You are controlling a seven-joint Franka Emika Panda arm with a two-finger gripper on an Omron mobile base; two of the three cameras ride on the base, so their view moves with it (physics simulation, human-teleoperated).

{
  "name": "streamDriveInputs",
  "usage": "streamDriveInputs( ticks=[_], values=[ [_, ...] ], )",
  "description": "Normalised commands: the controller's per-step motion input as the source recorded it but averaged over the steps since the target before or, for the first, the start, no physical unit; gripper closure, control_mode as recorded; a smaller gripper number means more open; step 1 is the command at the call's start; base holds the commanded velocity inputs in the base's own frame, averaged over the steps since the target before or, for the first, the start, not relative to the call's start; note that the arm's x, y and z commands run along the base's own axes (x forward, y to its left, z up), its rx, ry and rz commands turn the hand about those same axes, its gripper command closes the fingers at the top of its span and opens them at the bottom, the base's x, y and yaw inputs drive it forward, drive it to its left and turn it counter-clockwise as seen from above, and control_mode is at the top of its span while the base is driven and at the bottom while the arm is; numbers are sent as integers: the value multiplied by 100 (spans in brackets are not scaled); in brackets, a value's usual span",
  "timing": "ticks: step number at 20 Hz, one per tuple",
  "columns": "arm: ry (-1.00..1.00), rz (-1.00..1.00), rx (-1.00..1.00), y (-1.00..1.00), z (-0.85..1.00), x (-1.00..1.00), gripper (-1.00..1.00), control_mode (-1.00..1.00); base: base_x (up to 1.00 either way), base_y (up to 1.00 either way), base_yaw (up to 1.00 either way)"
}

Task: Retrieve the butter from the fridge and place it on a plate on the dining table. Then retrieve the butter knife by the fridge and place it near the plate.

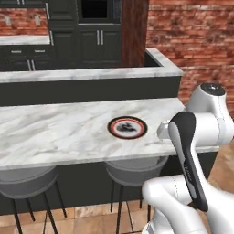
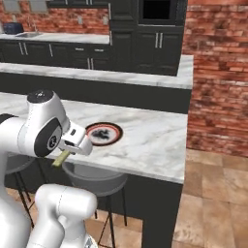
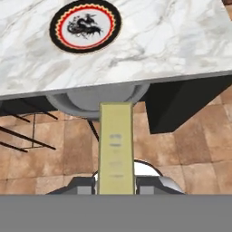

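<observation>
My gripper (image 3: 116, 185) is shut on the butter (image 3: 116, 145), a thin pale-yellow stick that points ahead from between the fingers. In the right base view the butter (image 2: 61, 158) juts down and left from the hand, just short of the dining table's near edge. The plate (image 3: 85, 26), with a dark rim, a red ring and a white patterned centre, lies bare on the dining table (image 3: 172, 41) ahead of the gripper. The plate (image 1: 127, 127) (image 2: 103, 133) sits about midway between the table's front and back edges. The fridge and the butter knife are out of view.
Round grey stools (image 1: 25, 180) (image 2: 94, 177) stand tucked under the dining table (image 1: 55, 132), one stool (image 3: 99, 97) directly below the plate. Behind the table runs a higher marble counter (image 1: 91, 73) with dark cabinets. A brick wall (image 2: 218, 72) closes the right side, above a tiled floor (image 3: 181, 149).
</observation>
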Motion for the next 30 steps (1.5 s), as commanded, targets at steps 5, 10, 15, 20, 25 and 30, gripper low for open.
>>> streamDriveInputs(
  ticks=[5,10,15,20,25,30],
  values=[
    [0,0,0,0,0,0,100,100,63,23,-1],
    [0,0,0,0,0,0,100,100,67,30,-1],
    [0,0,0,6,0,10,100,-100,41,31,-3],
    [0,-1,0,23,0,61,100,-100,0,0,0],
    [2,0,0,14,-9,87,100,-100,0,0,0],
    [4,-13,-6,3,-50,90,100,-100,0,0,0]
  ],
)
